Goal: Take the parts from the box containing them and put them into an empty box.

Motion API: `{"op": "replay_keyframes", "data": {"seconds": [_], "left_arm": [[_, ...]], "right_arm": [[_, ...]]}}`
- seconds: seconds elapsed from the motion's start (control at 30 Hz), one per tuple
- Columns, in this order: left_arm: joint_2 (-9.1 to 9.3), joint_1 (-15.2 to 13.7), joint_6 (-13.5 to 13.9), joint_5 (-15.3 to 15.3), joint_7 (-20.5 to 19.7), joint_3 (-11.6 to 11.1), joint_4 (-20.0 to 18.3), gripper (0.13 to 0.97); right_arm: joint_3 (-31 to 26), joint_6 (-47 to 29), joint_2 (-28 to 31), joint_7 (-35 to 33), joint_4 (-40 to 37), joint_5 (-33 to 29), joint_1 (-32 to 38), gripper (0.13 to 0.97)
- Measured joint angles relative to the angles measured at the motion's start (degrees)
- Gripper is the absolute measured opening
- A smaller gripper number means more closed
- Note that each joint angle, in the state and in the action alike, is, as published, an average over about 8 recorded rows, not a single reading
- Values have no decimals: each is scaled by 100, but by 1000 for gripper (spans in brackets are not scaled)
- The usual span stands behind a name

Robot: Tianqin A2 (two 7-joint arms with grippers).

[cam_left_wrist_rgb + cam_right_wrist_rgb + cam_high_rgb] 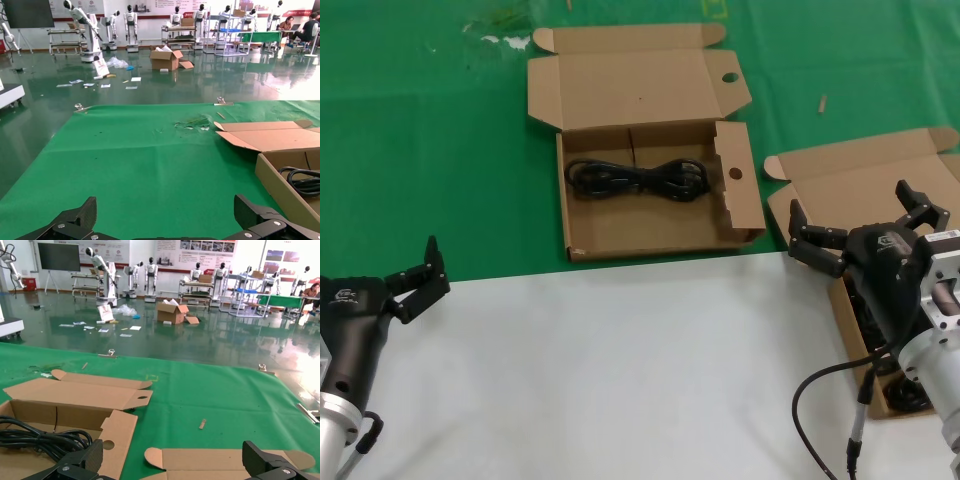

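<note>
Head view: box with holes (pixel 650 190) sits at 12 o'clock on the green cloth (pixel 420 150), lid flipped back, one black cable bundle (pixel 638 178) lying across its far half. Plain-lid box (pixel 865 190) is at 3 o'clock, mostly hidden behind the right gripper (pixel 865 225); only dark bits of more cables (pixel 905 395) show inside, count can't be told. Right gripper hangs over that box w/ fingers spread wide, holding nothing. Left gripper (pixel 420 275) at 8 o'clock over the white sheet (pixel 620 370), fingers apart, empty. Wrist views show only fingertips, cut off at frame edge; left fingertips (pixel 82 220) over green cloth.
</note>
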Motion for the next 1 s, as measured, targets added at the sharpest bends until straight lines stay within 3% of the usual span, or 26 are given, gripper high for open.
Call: {"op": "replay_keyframes", "data": {"seconds": [1.0], "left_arm": [[0, 0, 0, 0, 0, 0, 0, 966]], "right_arm": [[0, 0, 0, 0, 0, 0, 0, 966]]}}
